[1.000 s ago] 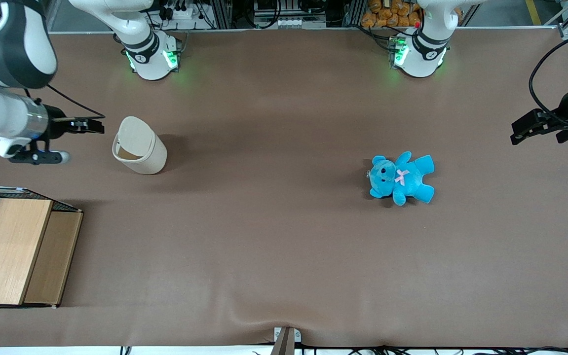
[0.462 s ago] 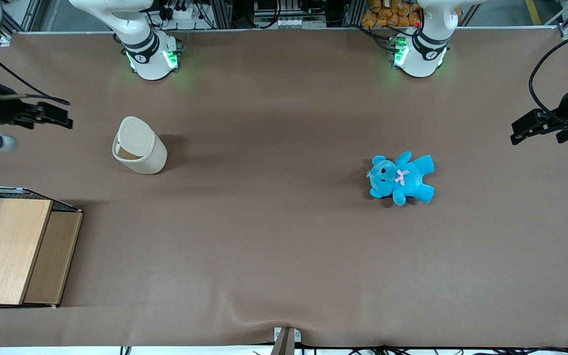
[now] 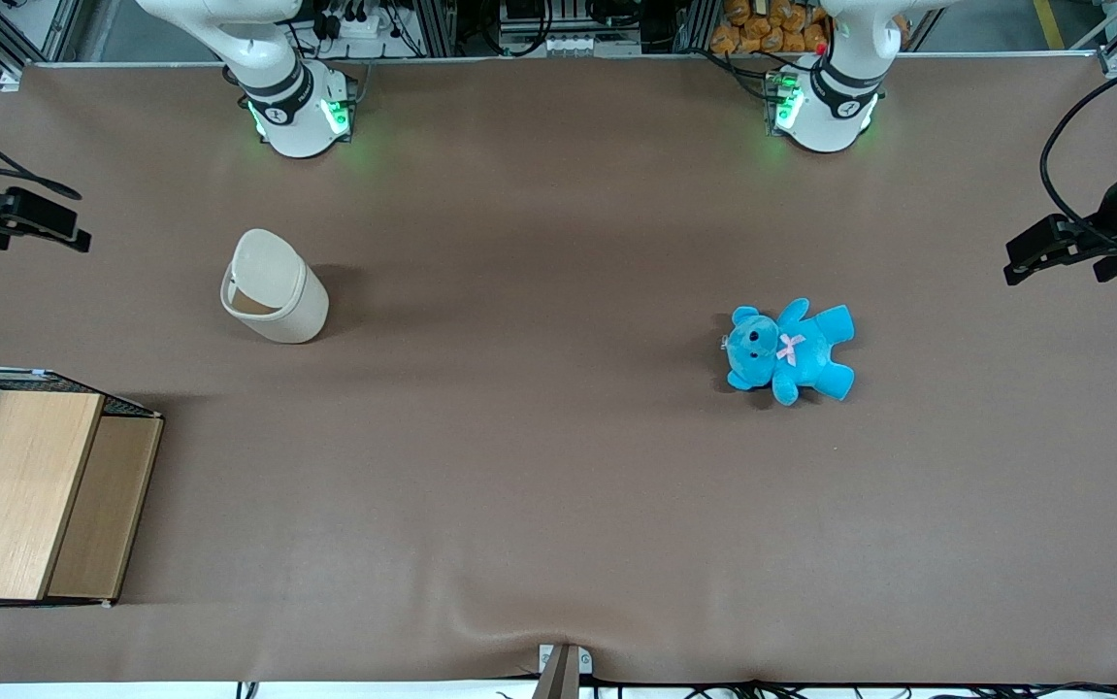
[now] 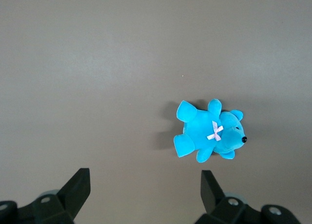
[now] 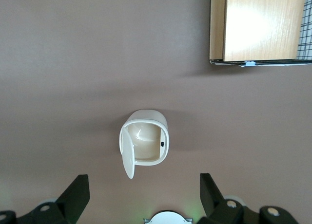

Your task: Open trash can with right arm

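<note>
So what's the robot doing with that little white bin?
The small cream-white plastic trash can stands with its flip lid swung up, so you can see inside it. The right arm's black two-finger claw is open, holds nothing, and hangs well away from the can, at the working arm's edge of the brown table. A blue teddy bear lies toward the parked arm's end. A wooden box sits nearer the front camera than the can.
</note>
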You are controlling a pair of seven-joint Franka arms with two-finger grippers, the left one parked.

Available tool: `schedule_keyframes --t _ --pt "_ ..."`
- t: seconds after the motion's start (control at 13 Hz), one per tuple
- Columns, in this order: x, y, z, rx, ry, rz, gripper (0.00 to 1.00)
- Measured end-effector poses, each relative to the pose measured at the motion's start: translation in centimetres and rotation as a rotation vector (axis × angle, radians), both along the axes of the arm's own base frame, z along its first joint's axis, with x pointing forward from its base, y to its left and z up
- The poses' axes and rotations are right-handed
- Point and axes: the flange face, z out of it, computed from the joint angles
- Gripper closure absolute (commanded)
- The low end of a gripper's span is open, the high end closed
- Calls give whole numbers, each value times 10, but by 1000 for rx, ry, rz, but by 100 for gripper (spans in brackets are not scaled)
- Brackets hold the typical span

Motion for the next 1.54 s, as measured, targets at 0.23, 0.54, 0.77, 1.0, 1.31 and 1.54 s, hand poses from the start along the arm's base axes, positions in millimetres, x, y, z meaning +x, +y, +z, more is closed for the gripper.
schedule_keyframes --t 0.23,0.54,0.77,1.0,1.31,1.54 --pt "-11 -11 18 -12 -25 -9 0" --pt "-16 -24 17 -18 -12 -29 0" --pt "-16 -24 14 -19 -5 -27 0" --pt "-16 -24 9 -19 5 -27 0" --pt "-14 -24 -1 -18 12 -27 0" --pt "-14 -24 -1 -19 10 -27 0"
